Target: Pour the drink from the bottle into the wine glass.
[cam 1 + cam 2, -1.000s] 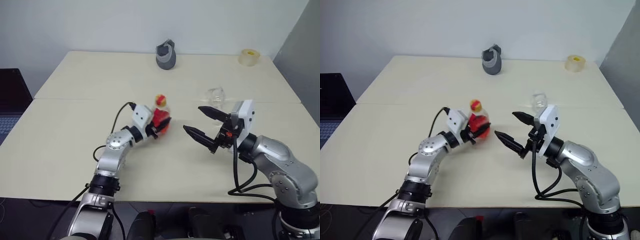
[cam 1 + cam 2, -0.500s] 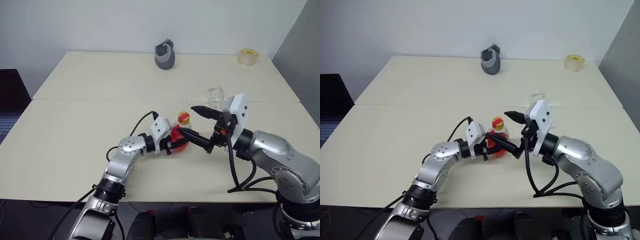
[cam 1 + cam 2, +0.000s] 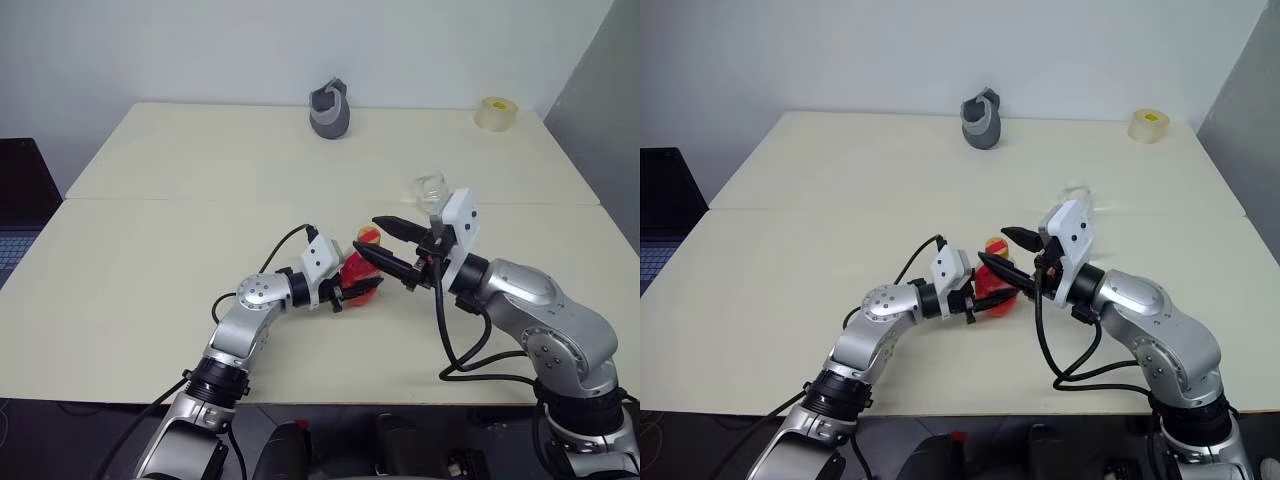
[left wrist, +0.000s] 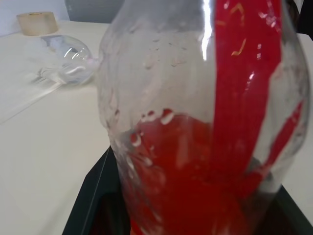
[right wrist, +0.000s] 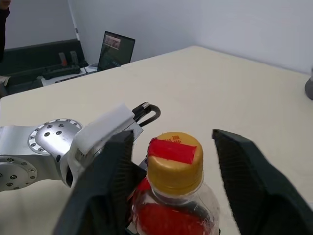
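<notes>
The left gripper (image 3: 362, 290) is clamped on the belly of the small clear plastic bottle (image 3: 358, 272), holding it upright above the cream worktop (image 3: 150, 250) near its middle, toward the front edge. The translucent red-pink drink (image 4: 195, 186) fills the bottle's lower part. The right gripper (image 5: 172, 161) straddles the yellow cap with a red strip (image 5: 174, 160), one black finger on each side with a gap showing, so it has no grip on it yet. The step in hand looks like uncapping: next, those fingers likely need to pinch the cap and twist. The clear stemmed wine glass (image 3: 429, 189) lies beyond the right gripper, toward the worktop's right edge; whether it is upright I cannot tell.
</notes>
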Controlling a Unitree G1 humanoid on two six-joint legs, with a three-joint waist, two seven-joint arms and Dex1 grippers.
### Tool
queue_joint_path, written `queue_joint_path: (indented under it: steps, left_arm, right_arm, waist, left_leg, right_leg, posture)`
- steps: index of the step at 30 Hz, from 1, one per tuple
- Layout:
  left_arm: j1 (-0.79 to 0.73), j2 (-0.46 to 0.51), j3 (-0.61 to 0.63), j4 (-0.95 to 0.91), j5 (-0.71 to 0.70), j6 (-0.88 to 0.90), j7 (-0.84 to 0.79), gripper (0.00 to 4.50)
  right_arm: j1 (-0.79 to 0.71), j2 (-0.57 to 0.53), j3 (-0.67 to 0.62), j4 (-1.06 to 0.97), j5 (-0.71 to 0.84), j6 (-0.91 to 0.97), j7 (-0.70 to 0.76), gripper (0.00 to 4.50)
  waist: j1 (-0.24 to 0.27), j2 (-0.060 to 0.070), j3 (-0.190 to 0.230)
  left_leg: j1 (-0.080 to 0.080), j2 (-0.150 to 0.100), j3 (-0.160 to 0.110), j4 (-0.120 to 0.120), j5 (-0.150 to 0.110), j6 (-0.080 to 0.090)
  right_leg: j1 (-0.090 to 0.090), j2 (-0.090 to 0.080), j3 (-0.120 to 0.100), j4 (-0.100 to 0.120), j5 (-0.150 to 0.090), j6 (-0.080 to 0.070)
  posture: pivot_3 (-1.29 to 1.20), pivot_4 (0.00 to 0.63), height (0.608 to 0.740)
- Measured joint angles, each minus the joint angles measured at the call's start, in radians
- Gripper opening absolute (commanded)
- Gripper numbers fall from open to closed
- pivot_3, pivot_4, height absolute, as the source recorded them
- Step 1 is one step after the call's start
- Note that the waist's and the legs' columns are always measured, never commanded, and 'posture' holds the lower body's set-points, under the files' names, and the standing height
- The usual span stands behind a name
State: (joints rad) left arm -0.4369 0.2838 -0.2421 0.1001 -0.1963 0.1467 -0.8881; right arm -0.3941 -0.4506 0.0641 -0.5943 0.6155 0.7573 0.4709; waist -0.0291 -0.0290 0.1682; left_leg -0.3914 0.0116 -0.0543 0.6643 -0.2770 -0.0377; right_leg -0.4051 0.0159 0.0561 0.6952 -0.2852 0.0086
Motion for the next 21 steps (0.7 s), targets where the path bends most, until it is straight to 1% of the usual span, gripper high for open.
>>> queue_joint_path:
  steps: [1,2,6,8,11,14,15,16,18,21]
  left_arm:
    - [0.000,0.000,-0.001,0.000,0.000,0.000,0.001,1.92]
    - [0.000,0.001,-0.001,0.000,0.000,0.000,0.002,1.92]
    - [0.006,0.006,-0.005,-0.003,0.000,0.000,0.001,1.89]
    - [0.006,0.008,-0.007,-0.003,0.000,0.000,-0.005,1.89]
    - [0.006,0.014,-0.010,-0.004,0.000,0.000,-0.023,1.88]
    - [0.006,0.027,-0.029,-0.014,-0.003,0.009,-0.065,1.82]
    - [0.006,0.030,-0.029,-0.015,-0.003,0.014,-0.074,1.79]
    - [0.005,0.033,-0.029,-0.015,-0.004,0.015,-0.083,1.78]
    - [0.000,0.042,-0.030,-0.015,-0.004,0.017,-0.096,1.76]
    - [-0.002,0.043,-0.032,-0.015,-0.003,0.017,-0.107,1.75]
  right_arm:
    - [-0.004,-0.001,0.002,0.003,-0.003,-0.004,0.008,1.29]
    - [-0.005,-0.004,0.004,0.006,-0.005,-0.006,0.012,1.12]
    - [-0.010,-0.023,0.010,0.020,-0.013,-0.020,0.050,1.13]
    - [-0.024,-0.055,0.022,0.041,-0.023,-0.045,0.095,1.13]
    - [-0.075,-0.122,0.045,0.114,-0.036,-0.102,0.223,1.13]
    - [-0.158,-0.217,0.077,0.220,-0.048,-0.175,0.421,1.08]
    - [-0.178,-0.246,0.092,0.254,-0.056,-0.201,0.485,0.86]
    - [-0.201,-0.263,0.104,0.287,-0.064,-0.227,0.542,0.52]
    - [-0.243,-0.280,0.125,0.339,-0.069,-0.262,0.631,0.00]
    - [-0.269,-0.282,0.127,0.371,-0.073,-0.259,0.686,0.00]
  waist:
    - [0.000,0.000,0.000]
    - [0.000,0.000,0.000]
    - [0.000,0.000,0.000]
    - [0.000,0.000,0.000]
    - [0.000,0.000,0.000]
    - [0.000,0.001,0.001]
    - [0.000,0.001,0.001]
    - [0.000,0.001,0.001]
    - [0.000,0.001,0.001]
    - [0.000,0.001,0.001]
  left_leg:
    - [0.000,0.000,0.000,0.000,0.000,0.000]
    - [0.000,0.000,0.000,0.000,0.000,0.000]
    - [0.000,0.000,0.000,0.000,0.000,0.000]
    - [0.000,0.000,0.000,0.000,0.000,0.000]
    - [0.000,0.000,0.000,0.000,0.000,0.000]
    - [0.000,0.000,0.000,0.000,0.000,0.000]
    - [-0.001,0.000,0.000,0.000,0.000,0.000]
    - [-0.001,0.000,0.000,0.000,0.000,0.000]
    - [-0.001,0.001,-0.001,0.000,0.000,0.000]
    - [-0.002,0.001,-0.002,0.000,0.000,0.000]
  right_leg:
    - [0.000,0.000,0.000,0.000,0.000,0.000]
    - [0.000,0.000,0.000,0.000,0.000,0.000]
    - [0.000,0.000,0.000,0.000,0.000,0.000]
    - [0.000,0.000,0.000,0.000,0.000,0.000]
    - [0.000,0.000,-0.001,0.000,0.000,0.000]
    - [0.000,0.000,-0.006,-0.001,0.000,0.000]
    - [0.001,0.000,-0.009,-0.002,0.000,0.000]
    - [0.001,0.000,-0.009,-0.003,0.000,0.000]
    - [0.001,0.000,-0.010,-0.002,0.000,0.000]
    - [0.001,0.000,-0.011,-0.002,0.000,0.000]
  posture:
    - [0.00,0.150,0.740]
    - [0.00,0.150,0.740]
    - [0.00,0.150,0.740]
    - [0.00,0.150,0.740]
    - [0.00,0.150,0.740]
    - [0.00,0.150,0.740]
    - [0.00,0.150,0.740]
    - [0.00,0.150,0.740]
    - [0.00,0.150,0.740]
    - [0.00,0.150,0.740]
